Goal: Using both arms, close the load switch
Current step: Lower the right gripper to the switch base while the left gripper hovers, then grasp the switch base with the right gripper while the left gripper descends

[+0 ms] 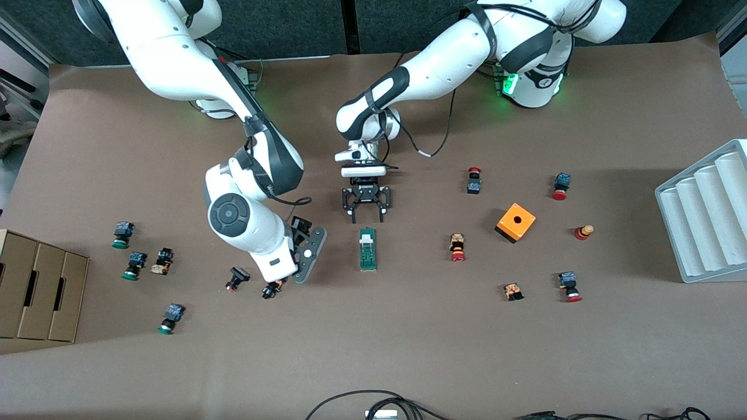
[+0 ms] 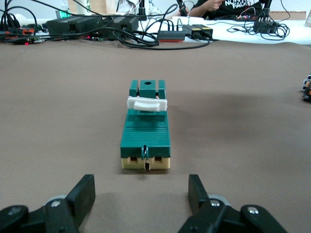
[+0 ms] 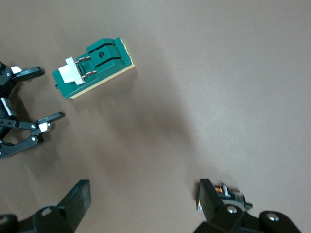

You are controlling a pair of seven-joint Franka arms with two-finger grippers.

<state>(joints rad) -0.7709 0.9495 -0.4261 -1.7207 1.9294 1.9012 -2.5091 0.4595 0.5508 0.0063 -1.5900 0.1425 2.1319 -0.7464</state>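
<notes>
A: Starting at the right arm's end, how was that arm posed?

B: It was bent down, elbow toward the front camera, wrist tilted. The right gripper (image 1: pixel 304 252) hung well above the table with its fingers spread wide and nothing between them. A small push button (image 1: pixel 272 288) lay below it, partly covered by the wrist.

A: And the load switch?

B: The load switch (image 1: pixel 367 249) lay flat below that gripper, toward the left arm's end, apart from it. Its white sliding piece (image 2: pixel 146 104) sat near the end closer to the left gripper.

A: The left arm?

B: It reached forward and low. The left gripper (image 1: pixel 367 216) was just short of the switch's end, jaws wide, empty, not touching.

A: Anything else?

B: An orange box (image 1: pixel 515 221) and scattered buttons lay well apart from it. In both wrist views the fingers were cut off at the frame's edge.
</notes>
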